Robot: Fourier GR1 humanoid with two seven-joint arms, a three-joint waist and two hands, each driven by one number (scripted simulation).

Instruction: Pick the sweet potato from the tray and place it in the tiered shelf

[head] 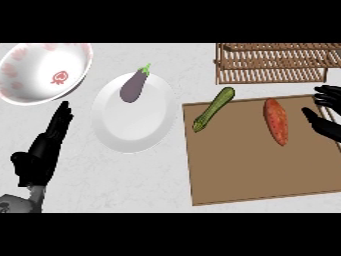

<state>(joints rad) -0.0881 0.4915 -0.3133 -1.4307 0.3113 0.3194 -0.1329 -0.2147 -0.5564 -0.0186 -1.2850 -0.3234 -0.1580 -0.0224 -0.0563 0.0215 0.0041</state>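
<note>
Tray (261, 175): flat brown wooden rectangle.
Sweet potato (275, 121): smooth orange tapered spindle, lying on the tray toward 1 o'clock.
Tiered shelf (276, 62): slatted wood, 12 o'clock from the tray.
Right hand (337, 131): 3 o'clock of the sweet potato, fingers spread, holding nothing.
Left hand (46, 145): 9 o'clock, flat, fingers straight up, empty.

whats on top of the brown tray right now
On the tray lie an orange sweet potato and a green zucchini, lying apart. The right hand covers part of the tray's right edge, so anything beneath it cannot be seen.
</note>
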